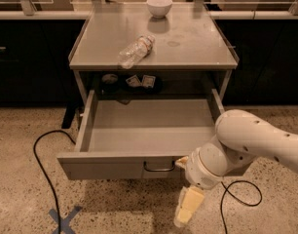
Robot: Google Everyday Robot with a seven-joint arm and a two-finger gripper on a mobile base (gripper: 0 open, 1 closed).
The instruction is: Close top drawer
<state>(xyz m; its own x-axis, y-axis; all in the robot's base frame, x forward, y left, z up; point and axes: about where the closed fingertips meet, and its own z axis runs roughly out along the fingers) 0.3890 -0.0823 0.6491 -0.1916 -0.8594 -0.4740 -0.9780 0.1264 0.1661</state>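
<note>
The top drawer (115, 165) is a wide grey metal drawer that stands pulled far out of the cabinet, and its inside is empty except for small items at the back. Its flat front panel has a small dark wire handle (158, 167) at the centre. My gripper (188, 206) hangs just in front of and below the front panel, right of the handle. The white wrist (210, 165) lies against the panel's right part and hides it.
The grey cabinet top (188, 43) carries a lying plastic bottle (136, 51) and a white bowl (159, 6). Small items lie at the back of the drawer (139, 82). A black cable (42, 150) loops on the floor at left, a blue tape cross (64, 218) below it.
</note>
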